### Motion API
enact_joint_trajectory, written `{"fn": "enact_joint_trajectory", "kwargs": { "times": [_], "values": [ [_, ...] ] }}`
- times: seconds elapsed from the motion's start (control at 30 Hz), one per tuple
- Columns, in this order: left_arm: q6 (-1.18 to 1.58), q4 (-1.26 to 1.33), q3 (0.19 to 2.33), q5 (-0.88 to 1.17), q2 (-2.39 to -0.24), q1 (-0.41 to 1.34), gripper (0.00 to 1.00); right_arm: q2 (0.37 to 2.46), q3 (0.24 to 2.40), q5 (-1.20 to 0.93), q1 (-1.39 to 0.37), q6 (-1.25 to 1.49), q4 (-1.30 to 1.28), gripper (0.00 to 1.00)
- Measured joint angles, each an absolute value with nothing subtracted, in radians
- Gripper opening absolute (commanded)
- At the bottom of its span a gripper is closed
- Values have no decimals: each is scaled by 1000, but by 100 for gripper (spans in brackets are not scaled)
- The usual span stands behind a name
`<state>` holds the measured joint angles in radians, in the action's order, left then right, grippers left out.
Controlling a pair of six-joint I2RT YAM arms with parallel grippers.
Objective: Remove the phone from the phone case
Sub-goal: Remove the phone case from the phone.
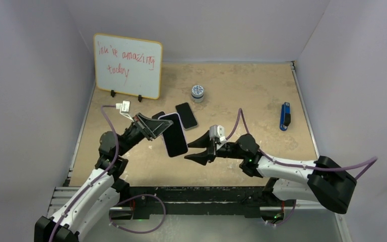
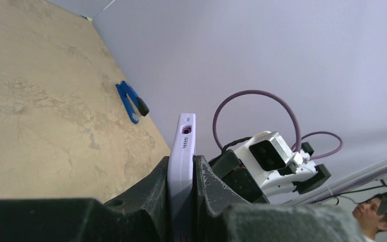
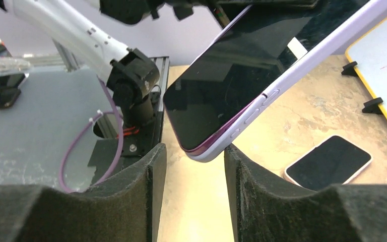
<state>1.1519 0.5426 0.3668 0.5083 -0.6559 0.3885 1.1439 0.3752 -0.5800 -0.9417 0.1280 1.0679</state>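
We list:
- Phone (image 1: 174, 132), seated in its lilac case (image 3: 307, 65), slanted in the air above the table (image 1: 242, 91).
- Left gripper (image 1: 156, 126): fingers narrow, clamping the case by its faces.
- Right gripper (image 1: 187, 151): fingers parted, empty, flanking the case's lower corner.
- On the table: second phone (image 1: 186, 115), whiteboard (image 1: 127, 65), jar (image 1: 197, 92), blue tool (image 1: 284, 116).

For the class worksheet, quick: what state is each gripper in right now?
Left gripper: shut on the cased phone.
Right gripper: open, holding nothing, straddling the phone's corner.
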Motion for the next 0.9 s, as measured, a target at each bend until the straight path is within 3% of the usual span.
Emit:
{"fn": "enact_joint_trajectory", "kwargs": {
  "times": [0.4,0.9],
  "values": [
    [1332,770,229,315,-640,389,0,1317,342,-455,-942,397,1426,47],
    [1440,890,181,311,-668,389,0,1335,307,-416,-942,442,1500,40]
  ]
}}
